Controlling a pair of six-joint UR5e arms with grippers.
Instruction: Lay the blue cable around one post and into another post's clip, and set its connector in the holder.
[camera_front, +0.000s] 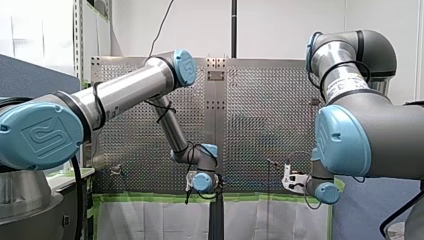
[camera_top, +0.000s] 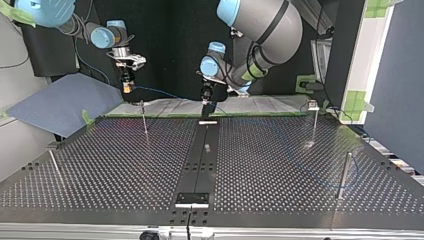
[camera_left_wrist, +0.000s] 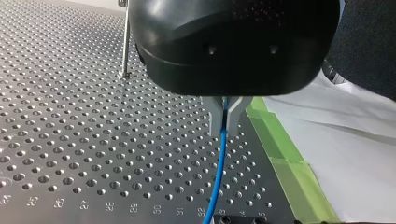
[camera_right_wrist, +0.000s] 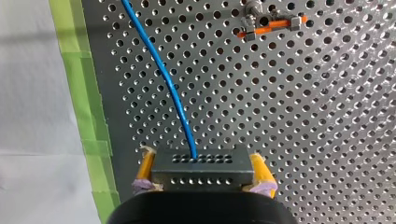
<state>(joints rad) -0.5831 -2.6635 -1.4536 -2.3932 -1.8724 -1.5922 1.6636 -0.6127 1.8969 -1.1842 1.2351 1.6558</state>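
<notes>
In the left wrist view my left gripper (camera_left_wrist: 225, 127) is shut on the blue cable (camera_left_wrist: 218, 172), which runs on from its pale fingertips over the perforated table. My right gripper (camera_right_wrist: 201, 161), with yellow pads, is shut on the dark grey connector block (camera_right_wrist: 201, 171). The cable (camera_right_wrist: 163, 74) leaves the block's face and curves away ahead of it. In the top view my right gripper (camera_top: 127, 88) hangs at the far left, off the table's far edge. My left gripper (camera_top: 206, 110) stands low at the far middle, with the cable (camera_top: 156, 91) stretched between the two.
Thin posts stand on the table (camera_top: 115, 165) at the top view's far left (camera_top: 144, 117), far right (camera_top: 314, 122), near right (camera_top: 344, 175) and near left (camera_top: 55, 166). A post with an orange clip (camera_right_wrist: 271, 24) lies ahead of my right gripper. Green tape (camera_left_wrist: 285, 168) edges the table.
</notes>
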